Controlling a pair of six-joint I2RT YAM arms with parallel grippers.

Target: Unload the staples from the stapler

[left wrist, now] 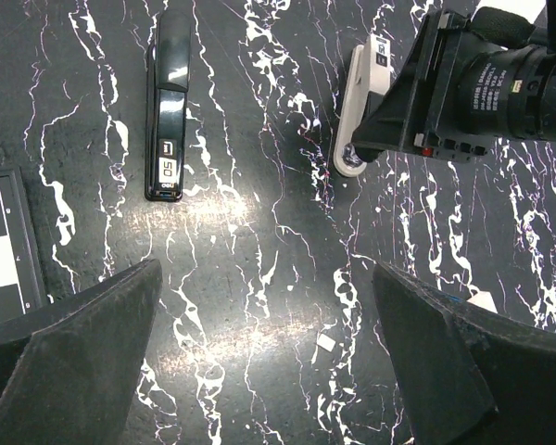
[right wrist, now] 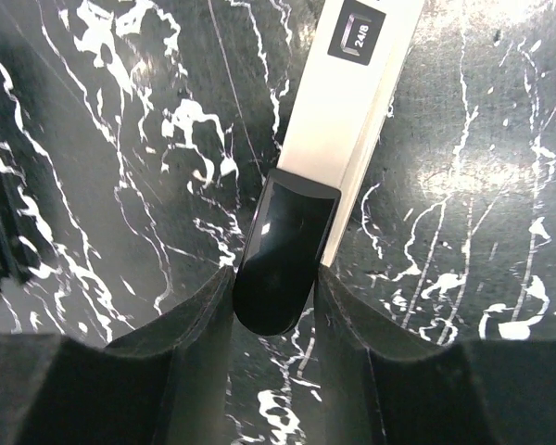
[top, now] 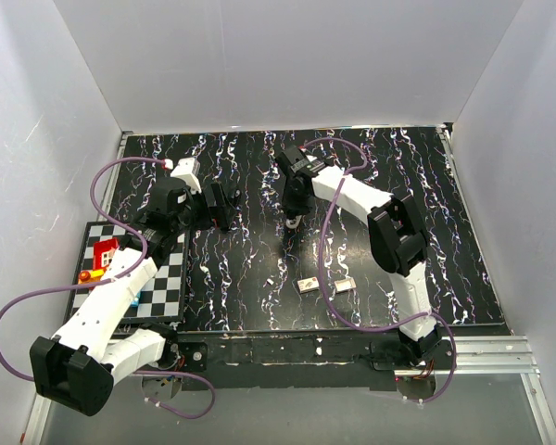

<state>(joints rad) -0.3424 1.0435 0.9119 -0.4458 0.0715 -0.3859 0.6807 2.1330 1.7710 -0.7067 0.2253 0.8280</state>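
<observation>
A slim black stapler (left wrist: 165,107) with a "50" label lies flat on the marbled black mat, ahead and left of my left gripper (left wrist: 269,371). The left gripper is open and empty above the mat (top: 221,206). I cannot pick the black stapler out in the top view. My right gripper (right wrist: 273,306) is shut on the black rounded end of a second, white stapler (right wrist: 338,111) marked "24/6". That white stapler also shows in the left wrist view (left wrist: 355,116), and the right gripper shows in the top view (top: 293,213).
Two small cream-coloured blocks (top: 308,285) (top: 343,284) lie near the mat's front. A checkered board (top: 162,287) with a red toy (top: 102,250) sits at the left; its edge shows in the left wrist view (left wrist: 5,241). A small white chip (left wrist: 325,342) lies on the mat. White walls enclose three sides.
</observation>
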